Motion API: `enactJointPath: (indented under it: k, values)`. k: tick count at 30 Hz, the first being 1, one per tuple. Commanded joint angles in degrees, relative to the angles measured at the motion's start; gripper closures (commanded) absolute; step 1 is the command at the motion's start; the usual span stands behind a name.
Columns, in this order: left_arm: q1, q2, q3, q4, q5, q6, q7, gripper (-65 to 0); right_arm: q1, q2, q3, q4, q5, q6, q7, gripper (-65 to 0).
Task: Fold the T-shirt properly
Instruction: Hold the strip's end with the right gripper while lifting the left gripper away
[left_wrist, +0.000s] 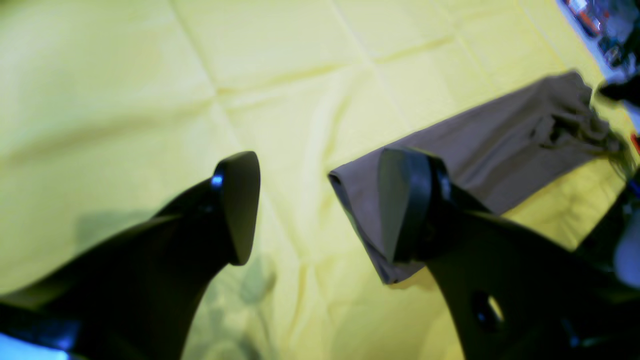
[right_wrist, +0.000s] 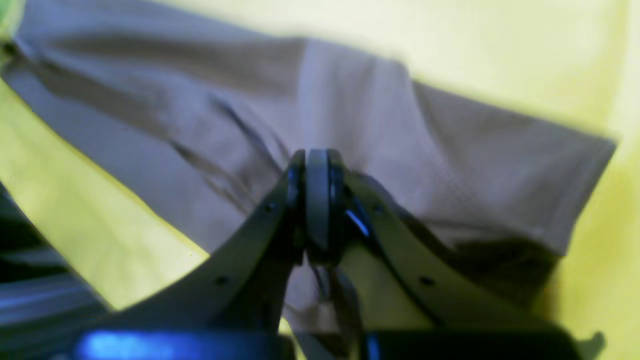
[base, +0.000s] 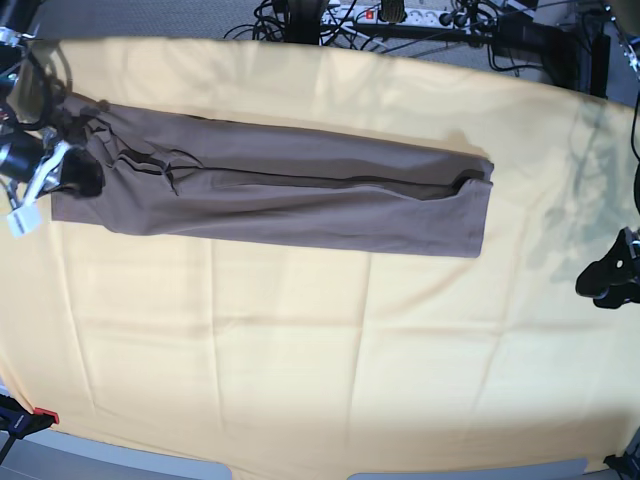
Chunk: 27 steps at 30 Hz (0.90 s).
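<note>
The taupe T-shirt (base: 280, 195) lies folded into a long narrow strip across the far half of the yellow cloth (base: 300, 350). My right gripper (base: 85, 178) is at the strip's left end. In the right wrist view its jaws (right_wrist: 317, 160) are shut on nothing, above the T-shirt (right_wrist: 200, 100). My left gripper (base: 605, 280) is open and empty, off the strip's right end near the table's right edge. In the left wrist view its fingers (left_wrist: 240, 205) stand wide apart above the cloth, beside the T-shirt's folded end (left_wrist: 500, 145).
The yellow cloth (left_wrist: 150, 100) covers the whole table and shows crease lines. Cables and a power strip (base: 400, 15) lie beyond the far edge. A small red clamp (base: 45, 415) sits at the near left corner.
</note>
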<state>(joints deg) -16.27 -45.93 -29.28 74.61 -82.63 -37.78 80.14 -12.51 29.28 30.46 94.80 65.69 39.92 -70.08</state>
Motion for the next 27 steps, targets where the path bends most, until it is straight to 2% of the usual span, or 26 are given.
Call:
enactJointPath:
  k: [1, 5, 8, 11, 16, 18, 23, 27]
  values:
    - [-0.1, -1.1, -1.9, 0.8, -0.4, -0.1, -0.6, -39.0, 0.8, 1.2, 0.5, 0.7, -1.3, 0.1, 3.5, 0.0]
    - [5.1, 0.9, -6.7, 0.8, -0.2, 0.1, -0.7, -39.0, 0.6, -0.6, 0.5, 0.7, -11.9, 0.1, 10.0, 0.0]
    - [9.7, 2.6, -9.1, 0.8, -0.2, 0.0, -0.9, -39.0, -0.1, -2.3, 0.2, 0.6, -12.2, 0.1, 10.3, 0.0]
    - [12.7, 4.7, -10.2, 0.8, -0.1, -0.2, -1.9, -39.0, -0.2, -3.3, -0.7, 0.5, -16.8, 0.1, 11.2, 0.0]
    - [13.1, 8.2, -10.2, 0.8, 2.3, -0.3, -4.3, -39.0, -0.2, -3.6, -2.4, 0.0, -22.8, 0.1, 12.7, 0.0]
    - [12.9, 9.1, -10.2, 0.7, 2.3, -0.3, -4.6, -39.0, -0.2, -3.6, -3.1, -0.7, -25.6, -1.2, 12.7, 0.0]
    - [12.7, 11.8, -10.1, 0.7, 3.2, -0.3, -5.7, -39.0, -0.2, -3.6, -3.2, -2.0, -26.3, -2.2, 12.7, 0.0]
    - [12.8, 13.9, -10.1, 0.7, 10.2, -0.3, -11.0, -39.0, -0.2, -3.6, -3.2, -2.0, -24.3, -1.3, 12.3, 0.0]
